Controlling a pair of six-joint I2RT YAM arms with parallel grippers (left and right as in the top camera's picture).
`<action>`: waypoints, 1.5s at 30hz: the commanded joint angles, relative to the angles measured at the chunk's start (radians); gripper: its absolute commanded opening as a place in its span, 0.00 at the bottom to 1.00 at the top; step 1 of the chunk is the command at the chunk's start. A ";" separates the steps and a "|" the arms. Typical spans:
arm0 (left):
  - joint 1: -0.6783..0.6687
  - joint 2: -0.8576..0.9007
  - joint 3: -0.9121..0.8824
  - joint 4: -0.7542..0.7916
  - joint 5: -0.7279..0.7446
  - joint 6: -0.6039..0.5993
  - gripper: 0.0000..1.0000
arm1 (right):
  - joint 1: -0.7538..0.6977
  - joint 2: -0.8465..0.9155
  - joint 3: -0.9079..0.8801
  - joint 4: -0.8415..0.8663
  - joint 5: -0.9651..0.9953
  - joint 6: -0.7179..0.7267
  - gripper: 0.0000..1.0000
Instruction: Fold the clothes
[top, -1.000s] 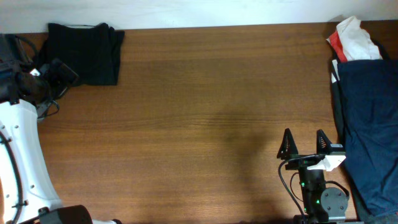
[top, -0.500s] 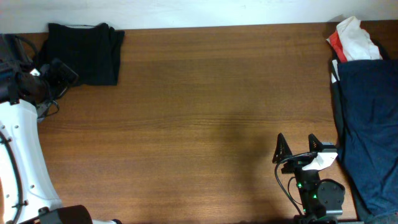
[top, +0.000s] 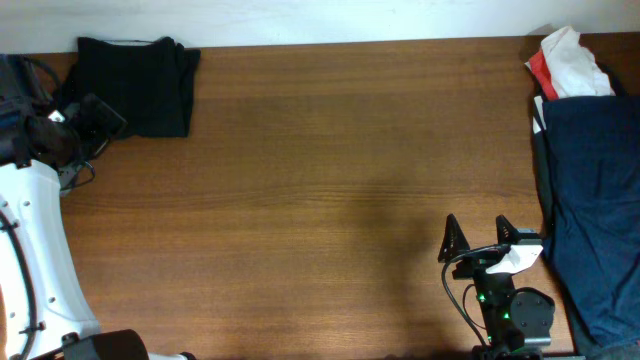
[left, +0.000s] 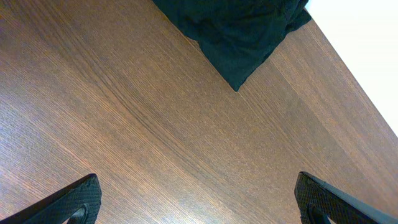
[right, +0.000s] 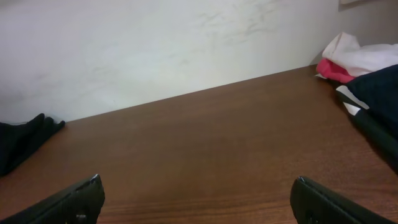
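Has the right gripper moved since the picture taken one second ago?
Yes. The right gripper has moved down in the overhead view and slightly left, away from the navy blue garment.

No text, label, brand, number or sign can be read in any of the three views.
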 joint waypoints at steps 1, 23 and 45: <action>-0.011 -0.043 -0.002 -0.035 0.006 0.002 0.99 | -0.008 -0.006 -0.005 -0.005 -0.016 0.005 0.99; -0.294 -1.247 -1.568 1.268 -0.170 0.144 0.99 | -0.008 -0.005 -0.005 -0.005 -0.016 0.005 0.99; -0.320 -1.601 -1.762 1.144 0.040 0.506 0.99 | -0.008 -0.005 -0.005 -0.005 -0.016 0.005 0.99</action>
